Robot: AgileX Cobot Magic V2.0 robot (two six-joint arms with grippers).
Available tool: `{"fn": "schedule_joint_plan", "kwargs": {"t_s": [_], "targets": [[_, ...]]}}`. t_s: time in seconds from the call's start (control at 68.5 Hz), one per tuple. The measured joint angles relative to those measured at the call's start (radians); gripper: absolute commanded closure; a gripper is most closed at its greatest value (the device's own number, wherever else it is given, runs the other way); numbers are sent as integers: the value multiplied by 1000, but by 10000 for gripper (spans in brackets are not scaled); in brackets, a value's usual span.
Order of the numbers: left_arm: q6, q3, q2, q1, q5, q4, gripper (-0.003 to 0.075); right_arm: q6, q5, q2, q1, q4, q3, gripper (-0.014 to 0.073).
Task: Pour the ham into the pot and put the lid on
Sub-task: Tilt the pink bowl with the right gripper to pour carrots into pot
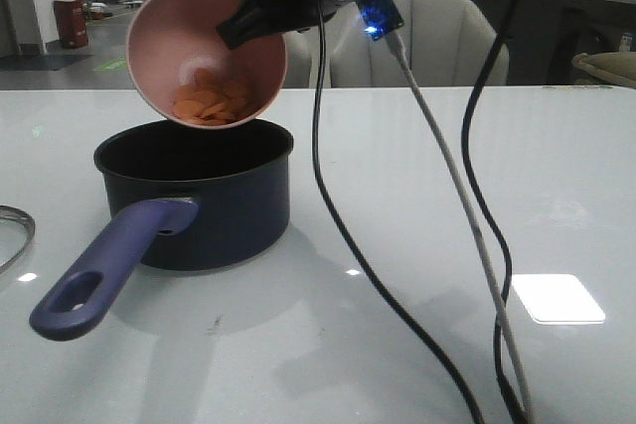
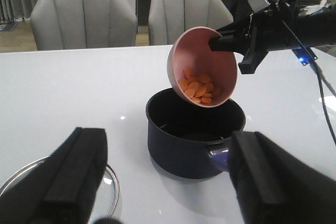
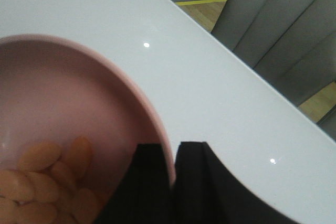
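Observation:
My right gripper (image 1: 231, 31) is shut on the rim of a pink bowl (image 1: 159, 27), one finger inside and one outside, and holds it tilted steeply over the pot (image 1: 224, 211). The ham (image 1: 211, 102), thin orange slices, lies heaped at the bowl's low side, just above the pot's mouth. The pot is dark navy with a purple-blue handle (image 1: 104, 265) pointing toward me. In the left wrist view my left gripper (image 2: 168, 182) is open and empty in front of the pot (image 2: 181, 148). The glass lid (image 2: 107, 179) lies flat on the table at the left, its knob hidden; its rim (image 1: 15, 230) shows at the front view's left edge.
Black and grey cables (image 1: 477, 245) hang from the right arm down onto the white table (image 1: 497, 146) to the right of the pot. Grey chairs (image 2: 84, 11) stand behind the far table edge.

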Motion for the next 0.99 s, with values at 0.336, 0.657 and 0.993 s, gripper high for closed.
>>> {"fn": "schedule_joint_plan", "kwargs": {"t_s": [0.336, 0.657, 0.993], "targets": [[0, 0, 0, 0, 0, 0, 211, -188, 6, -11, 23, 64, 2, 456], [0, 0, 0, 0, 0, 0, 211, -211, 17, -67, 27, 212, 4, 456], [0, 0, 0, 0, 0, 0, 211, -211, 52, -67, 27, 345, 4, 456]]}}
